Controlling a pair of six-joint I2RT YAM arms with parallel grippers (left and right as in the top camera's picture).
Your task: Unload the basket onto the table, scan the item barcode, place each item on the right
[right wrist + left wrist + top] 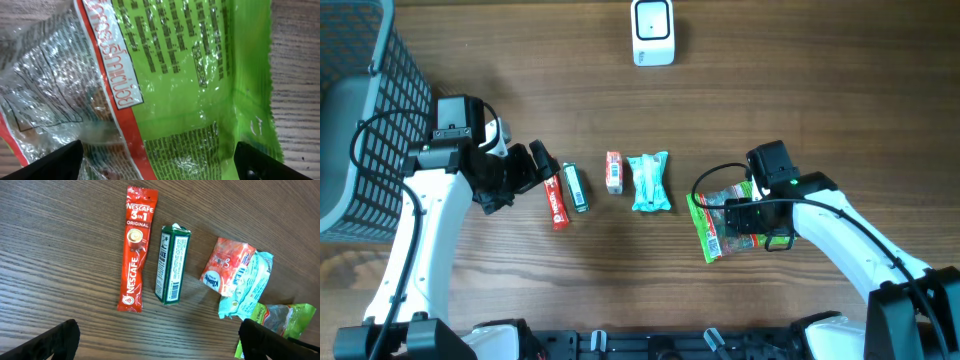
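Note:
A green snack bag [712,222] with a clear, orange-edged panel lies flat on the table at the right. My right gripper [744,220] hovers directly over it, open, and the bag [190,75] fills the right wrist view between the two wide-apart fingertips [55,162]. The white barcode scanner [652,32] stands at the far middle edge. My left gripper [536,170] is open beside a red Nescafe stick [135,250] and a green box [171,265], touching neither. Its fingers [270,340] frame bare wood.
An orange tissue pack [614,172] and a teal packet [649,181] lie in the middle row. A grey mesh basket [370,120] occupies the far left edge. Bare wood lies between the row of items and the scanner.

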